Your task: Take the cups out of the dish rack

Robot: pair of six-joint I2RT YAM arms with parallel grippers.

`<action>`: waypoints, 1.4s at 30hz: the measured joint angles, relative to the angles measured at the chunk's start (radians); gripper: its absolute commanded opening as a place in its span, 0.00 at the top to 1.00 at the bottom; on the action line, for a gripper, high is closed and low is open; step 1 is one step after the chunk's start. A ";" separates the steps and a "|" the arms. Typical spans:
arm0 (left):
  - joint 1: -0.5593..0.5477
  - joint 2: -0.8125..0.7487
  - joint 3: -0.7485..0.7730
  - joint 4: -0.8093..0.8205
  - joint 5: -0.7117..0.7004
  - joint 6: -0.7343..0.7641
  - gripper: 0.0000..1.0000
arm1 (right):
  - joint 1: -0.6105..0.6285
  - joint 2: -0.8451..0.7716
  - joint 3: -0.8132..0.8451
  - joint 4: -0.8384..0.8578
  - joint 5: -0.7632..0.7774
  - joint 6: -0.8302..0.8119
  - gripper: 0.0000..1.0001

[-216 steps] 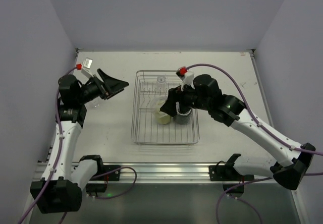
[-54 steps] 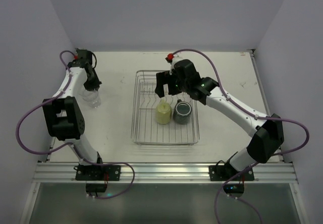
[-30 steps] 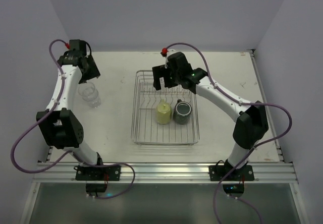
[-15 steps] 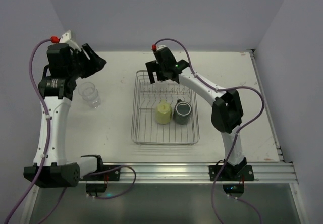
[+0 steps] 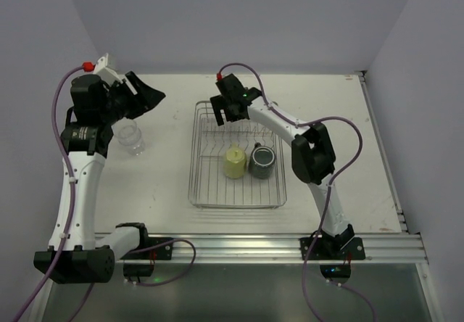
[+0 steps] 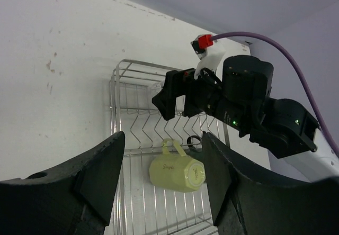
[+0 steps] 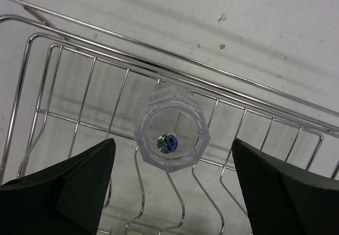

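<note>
Counting three cups in the rack (image 5: 199, 191): tumbler (image 7: 172, 134) at the far end, upside down between the wires, plus yellow cup (image 5: 234, 162) and mug (image 5: 262, 161) side by side near the rack's middle, mug on the right. Also spotting a clear cup (image 5: 130, 136) out on the table (image 5: 326, 119), well left of the rack. Got the right gripper (image 5: 221, 113) hanging straight over the tumbler, jaws spread wide, gripping nothing. Same deal with the left gripper (image 5: 148, 93): up in the air left of the rack, partly open, empty.
</note>
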 measured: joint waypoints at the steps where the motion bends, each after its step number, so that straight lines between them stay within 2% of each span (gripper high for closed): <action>1: 0.000 -0.003 -0.005 0.004 0.005 0.000 0.36 | -0.001 0.008 0.008 -0.003 0.000 0.000 0.09; 9: 0.000 -0.011 -0.039 0.008 0.022 0.002 0.36 | -0.012 0.060 0.076 -0.005 -0.008 0.000 0.16; 12: 0.000 -0.011 -0.047 0.010 0.024 0.002 0.36 | -0.018 0.069 0.079 -0.005 -0.014 0.000 0.23; 14: 0.000 -0.011 -0.047 0.010 0.026 0.002 0.36 | -0.022 0.075 0.083 -0.006 -0.016 0.000 0.32; 15: 0.000 -0.011 -0.047 0.010 0.026 0.002 0.36 | -0.023 0.077 0.085 -0.005 -0.018 0.000 0.45; 17: 0.000 -0.011 -0.047 0.010 0.028 0.002 0.36 | -0.026 0.080 0.090 -0.008 -0.020 -0.002 0.66; 18: 0.000 -0.011 -0.047 0.010 0.029 0.002 0.36 | -0.028 0.080 0.093 -0.006 -0.023 -0.001 0.85; 20: 0.000 -0.011 -0.047 0.010 0.032 0.002 0.36 | -0.028 0.080 0.096 -0.010 -0.023 0.004 0.98; 27: 0.000 -0.010 -0.057 0.012 0.051 0.002 0.35 | -0.028 0.074 0.089 -0.009 -0.023 0.022 1.00; 30: 0.000 0.000 -0.081 0.030 0.089 0.001 0.35 | -0.028 0.029 0.031 -0.006 -0.024 0.033 1.00; 35: -0.013 0.023 -0.156 0.083 0.167 -0.012 0.35 | -0.029 -0.169 -0.104 0.013 -0.036 0.056 1.00; 42: -0.072 0.040 -0.213 0.154 0.262 -0.066 0.36 | -0.037 -0.574 -0.310 0.138 -0.168 0.113 1.00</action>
